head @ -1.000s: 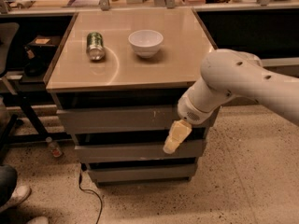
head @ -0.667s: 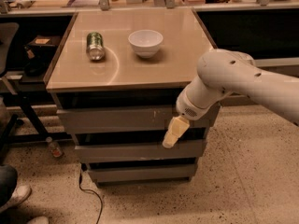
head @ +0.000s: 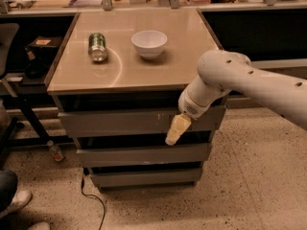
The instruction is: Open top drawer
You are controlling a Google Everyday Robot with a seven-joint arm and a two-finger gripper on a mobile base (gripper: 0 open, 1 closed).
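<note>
The top drawer (head: pixel 120 122) is the widest grey handleless front, just under the tan cabinet top, with small white scratch marks right of centre. It stands a little proud of the cabinet, with a dark gap above it. My gripper (head: pixel 175 131) hangs from the white arm (head: pixel 249 83) in front of the drawer's right part, its yellowish fingers pointing down-left across the drawer's lower edge.
Two narrower grey drawer fronts (head: pixel 144 155) lie below. On the cabinet top (head: pixel 177 66) lie a green can (head: pixel 97 46) on its side and a white bowl (head: pixel 149 43). A black cable (head: pixel 93 200) runs on the floor; a shoe (head: pixel 14 202) shows at the lower left.
The gripper and arm have shifted slightly left along the top drawer's front. The drawer shows no clear movement.
</note>
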